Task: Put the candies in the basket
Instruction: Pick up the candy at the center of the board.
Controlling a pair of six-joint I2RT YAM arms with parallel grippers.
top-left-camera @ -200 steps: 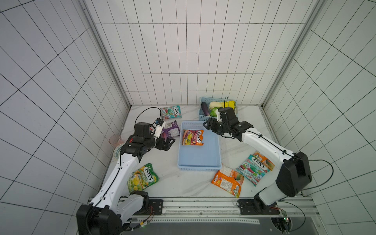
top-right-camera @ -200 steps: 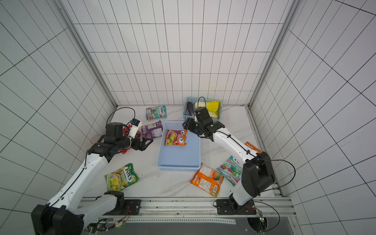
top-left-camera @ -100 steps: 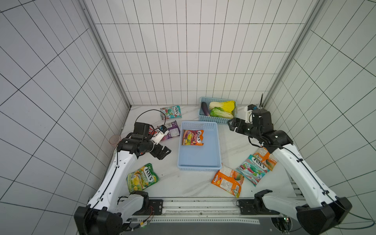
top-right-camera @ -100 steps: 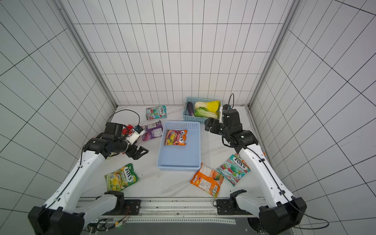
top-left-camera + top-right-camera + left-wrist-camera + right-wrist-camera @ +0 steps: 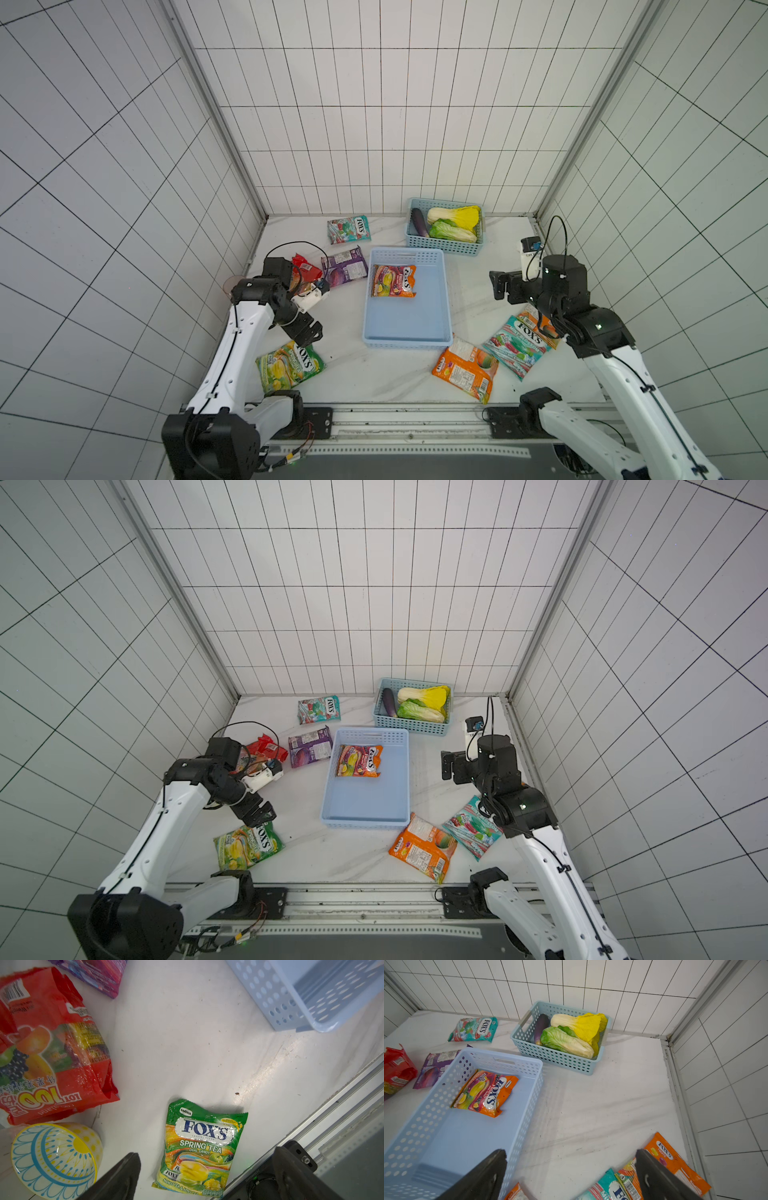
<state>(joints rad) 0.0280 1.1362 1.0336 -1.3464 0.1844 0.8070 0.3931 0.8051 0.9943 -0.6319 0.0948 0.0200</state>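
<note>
The left gripper (image 5: 207, 1169) and right gripper (image 5: 571, 1169) are spread wide, nothing held; "FOX'S SPRING TEA OVAL CANDY" is read on the green bag (image 5: 199, 1147); "FOX'S" on the orange bag (image 5: 485, 1093) in the basket (image 5: 529, 1095).

Both top views hang high over the front rail (image 5: 415, 415), looking steeply down toward the back wall (image 5: 395, 124) and taking in the whole table (image 5: 374, 374). The left wrist view looks down close on the green-yellow candy bag (image 5: 202, 1147). The right wrist view slants toward the teal basket (image 5: 556, 1057) at the back. Both wrist views catch the periwinkle basket (image 5: 527, 1068).
</note>
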